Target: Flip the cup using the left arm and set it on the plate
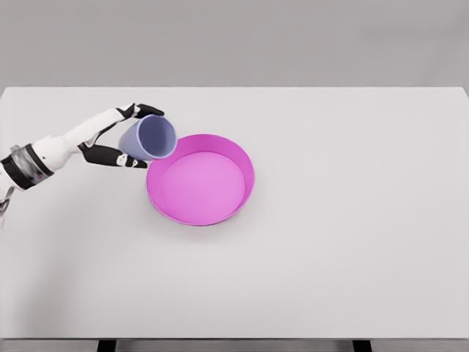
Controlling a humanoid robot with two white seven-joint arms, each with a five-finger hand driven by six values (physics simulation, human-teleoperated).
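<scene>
Left arm is entering from the left edge, forearm white with a dark band near the elbow, angling up and to the right. Left hand is sitting at the arm's far end, black-tipped fingers curling above and the thumb lying below, clamping a held object between them. Right arm is showing nowhere in the head view.

tilted cup in left robot hand
</scene>
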